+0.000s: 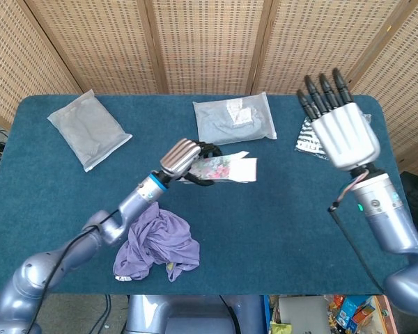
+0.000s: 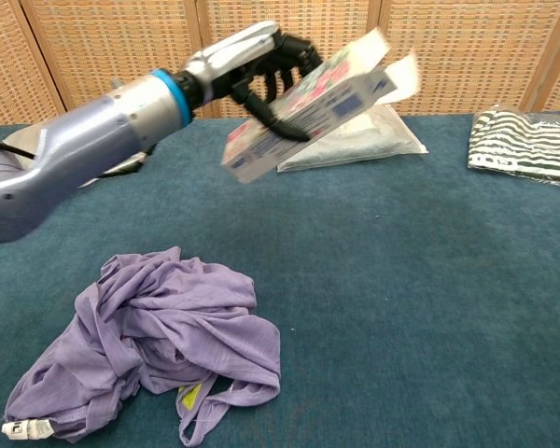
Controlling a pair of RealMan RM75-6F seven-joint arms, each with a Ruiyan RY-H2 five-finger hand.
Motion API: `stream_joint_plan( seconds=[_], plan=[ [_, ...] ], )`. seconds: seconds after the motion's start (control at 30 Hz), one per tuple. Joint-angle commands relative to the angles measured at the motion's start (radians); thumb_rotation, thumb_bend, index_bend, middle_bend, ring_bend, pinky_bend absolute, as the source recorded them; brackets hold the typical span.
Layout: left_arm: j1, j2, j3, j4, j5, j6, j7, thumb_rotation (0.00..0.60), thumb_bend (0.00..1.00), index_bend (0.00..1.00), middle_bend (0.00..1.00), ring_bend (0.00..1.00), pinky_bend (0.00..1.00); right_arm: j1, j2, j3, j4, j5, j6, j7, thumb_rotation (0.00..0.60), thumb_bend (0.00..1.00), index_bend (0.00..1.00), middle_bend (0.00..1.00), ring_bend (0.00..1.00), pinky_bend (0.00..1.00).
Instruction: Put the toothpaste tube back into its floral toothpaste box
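My left hand (image 1: 182, 158) (image 2: 261, 63) grips the floral toothpaste box (image 1: 223, 169) (image 2: 310, 105) above the middle of the table. The box lies tilted, its open flaps (image 2: 397, 70) pointing to the right. No toothpaste tube shows outside the box in either view; whether it is inside I cannot tell. My right hand (image 1: 341, 125) is raised at the right with its fingers spread, holding nothing; the chest view does not show it.
A crumpled purple cloth (image 1: 157, 243) (image 2: 154, 341) lies at the front left. A grey pouch (image 1: 89, 129) sits far left, a clear packet (image 1: 235, 117) (image 2: 355, 140) at the back middle, and a striped packet (image 1: 310, 142) (image 2: 527, 140) at the back right on the blue table (image 1: 279, 223).
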Motion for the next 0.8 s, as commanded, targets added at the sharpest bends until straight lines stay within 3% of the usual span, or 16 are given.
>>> stream_joint_plan(
  seconds=[0.03, 0.2, 0.33, 0.43, 0.5, 0.57, 0.6, 0.67, 0.7, 0.8],
  plan=[
    [0.049, 0.077, 0.06, -0.075, 0.027, -0.058, 0.087, 0.6, 0.1, 0.6, 0.57, 0.53, 0.58, -0.114, -0.04, -0.027, 0.123, -0.103, -0.01, 0.191, 0.6, 0.0, 0.0, 0.0, 0.0, 0.0],
    [0.071, 0.128, 0.086, -0.165, -0.013, -0.182, 0.183, 0.6, 0.1, 0.6, 0.57, 0.53, 0.58, -0.175, -0.093, -0.044, 0.171, -0.13, -0.004, 0.266, 0.6, 0.0, 0.0, 0.0, 0.0, 0.0],
    [0.073, 0.123, 0.068, -0.194, -0.063, -0.254, 0.254, 0.6, 0.1, 0.6, 0.57, 0.52, 0.58, -0.208, -0.121, -0.044, 0.19, -0.149, 0.002, 0.309, 0.6, 0.0, 0.0, 0.0, 0.0, 0.0],
    [0.063, 0.119, 0.054, -0.21, -0.107, -0.337, 0.304, 0.6, 0.1, 0.6, 0.51, 0.41, 0.5, -0.227, -0.133, -0.043, 0.197, -0.168, 0.006, 0.332, 0.6, 0.0, 0.0, 0.0, 0.0, 0.0],
    [0.058, 0.119, 0.044, -0.226, -0.134, -0.381, 0.331, 0.6, 0.1, 0.58, 0.4, 0.28, 0.38, -0.238, -0.141, -0.038, 0.201, -0.176, 0.009, 0.344, 0.6, 0.0, 0.0, 0.0, 0.0, 0.0],
    [0.053, 0.125, 0.036, -0.251, -0.161, -0.43, 0.356, 0.6, 0.1, 0.47, 0.23, 0.13, 0.25, -0.246, -0.149, -0.032, 0.205, -0.181, 0.011, 0.355, 0.6, 0.0, 0.0, 0.0, 0.0, 0.0],
    [0.051, 0.129, 0.032, -0.264, -0.171, -0.444, 0.366, 0.6, 0.1, 0.33, 0.11, 0.06, 0.17, -0.249, -0.151, -0.03, 0.207, -0.183, 0.012, 0.359, 0.6, 0.0, 0.0, 0.0, 0.0, 0.0],
    [0.053, 0.141, 0.019, -0.298, -0.193, -0.458, 0.38, 0.6, 0.1, 0.11, 0.01, 0.0, 0.05, -0.258, -0.155, -0.024, 0.21, -0.191, 0.016, 0.367, 0.6, 0.0, 0.0, 0.0, 0.0, 0.0],
    [0.057, 0.15, 0.01, -0.32, -0.2, -0.455, 0.374, 0.6, 0.1, 0.04, 0.0, 0.0, 0.02, -0.263, -0.156, -0.022, 0.21, -0.194, 0.019, 0.372, 0.6, 0.0, 0.0, 0.0, 0.0, 0.0],
    [0.077, 0.182, -0.009, -0.376, -0.203, -0.406, 0.384, 0.6, 0.1, 0.0, 0.0, 0.0, 0.0, -0.279, -0.158, -0.018, 0.21, -0.207, 0.027, 0.389, 0.6, 0.0, 0.0, 0.0, 0.0, 0.0]
  ],
)
